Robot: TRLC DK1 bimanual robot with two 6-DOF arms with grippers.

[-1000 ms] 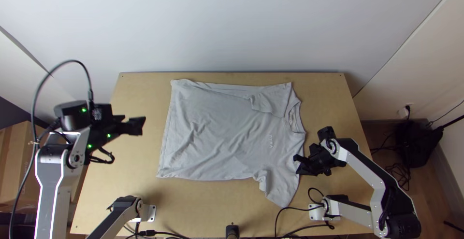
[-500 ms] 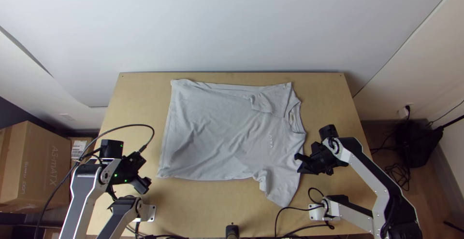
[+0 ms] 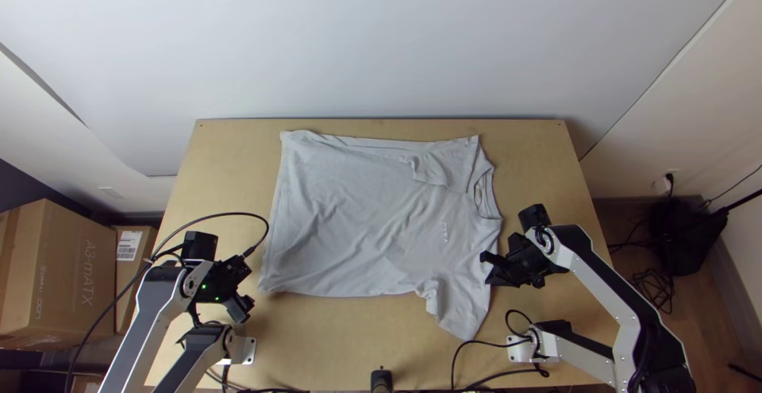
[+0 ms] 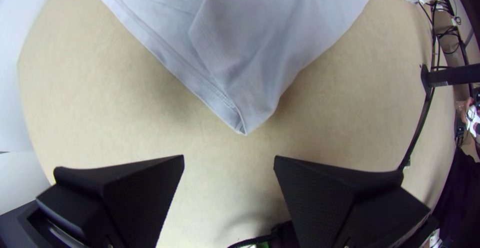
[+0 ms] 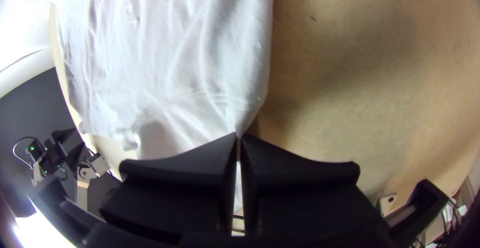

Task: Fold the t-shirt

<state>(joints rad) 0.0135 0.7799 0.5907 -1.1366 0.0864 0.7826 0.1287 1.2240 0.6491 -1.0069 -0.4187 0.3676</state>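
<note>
The grey t-shirt [image 3: 357, 210] lies spread on the table, its collar toward the right and its hem toward the left; one sleeve, at the far side, is turned in over the body. My left gripper [image 3: 246, 307] is over the table just off the shirt's near hem corner. In the left wrist view my left gripper [image 4: 229, 163] stands open, apart from the hem corner of the shirt [image 4: 245, 92]. My right gripper [image 3: 486, 270] is at the shirt's shoulder edge below the collar. In the right wrist view my right gripper [image 5: 238, 140] is shut on the shirt [image 5: 200, 77], pinching its edge.
The wooden table [image 3: 230, 171] has bare wood around the shirt. Black cables [image 3: 476, 344] curl at its near edge by the right base, and a dark post [image 3: 382, 379] stands at the near middle. Cardboard boxes [image 3: 59, 274] stand on the floor at the left.
My left arm has swung from beside the table's left part toward the near side, then slightly right to the near hem corner. The right gripper has barely moved, and the shirt lies as before.
</note>
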